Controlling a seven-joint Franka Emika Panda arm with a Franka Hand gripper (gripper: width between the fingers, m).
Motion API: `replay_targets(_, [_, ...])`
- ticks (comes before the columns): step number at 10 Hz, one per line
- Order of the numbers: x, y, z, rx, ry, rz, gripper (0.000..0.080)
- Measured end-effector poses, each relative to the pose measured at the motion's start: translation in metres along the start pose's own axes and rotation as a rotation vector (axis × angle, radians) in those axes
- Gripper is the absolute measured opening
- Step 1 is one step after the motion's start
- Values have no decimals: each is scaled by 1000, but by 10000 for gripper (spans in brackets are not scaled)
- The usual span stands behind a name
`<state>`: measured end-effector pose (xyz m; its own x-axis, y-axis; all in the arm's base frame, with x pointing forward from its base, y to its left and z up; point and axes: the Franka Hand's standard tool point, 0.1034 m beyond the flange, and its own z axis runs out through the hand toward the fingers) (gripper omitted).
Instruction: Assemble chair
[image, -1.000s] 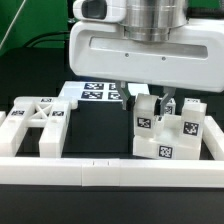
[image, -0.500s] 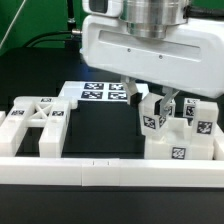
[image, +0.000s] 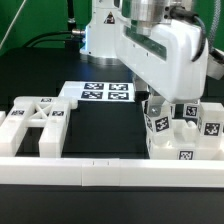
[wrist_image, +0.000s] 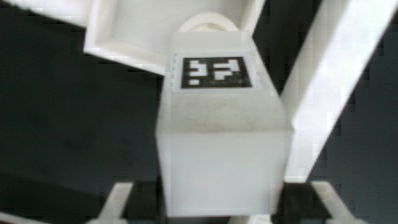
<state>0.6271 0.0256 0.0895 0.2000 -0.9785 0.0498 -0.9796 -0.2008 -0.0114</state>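
My gripper (image: 160, 106) is shut on a white cube-ended peg (image: 158, 123) with a tag on its face. The peg stands upright on the near-left part of the white notched block (image: 186, 146) on the exterior view's right. A second tagged peg (image: 211, 126) stands on that block's right side. In the wrist view the held peg (wrist_image: 222, 120) fills the middle, with my gripper (wrist_image: 222, 205) around its near end and one finger (wrist_image: 118, 205) showing on each side. The X-braced frame (image: 35, 120) lies apart on the exterior view's left.
The marker board (image: 100, 92) lies flat behind the dark work area. A long white border rail (image: 80, 172) runs along the front, just before the frame and the block. My arm's body rises behind the block.
My hand has turned about its upright axis. The held peg and the notched block under it have shifted right as it turned.
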Motion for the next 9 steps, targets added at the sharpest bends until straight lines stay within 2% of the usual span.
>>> replay_targets(4, [-10,-3,0,4,4,360,281])
replay_targets(8, [-12,-6,0,6,-5,566,281])
replay_targets(9, [-12,-6,0,6,-4,538,281])
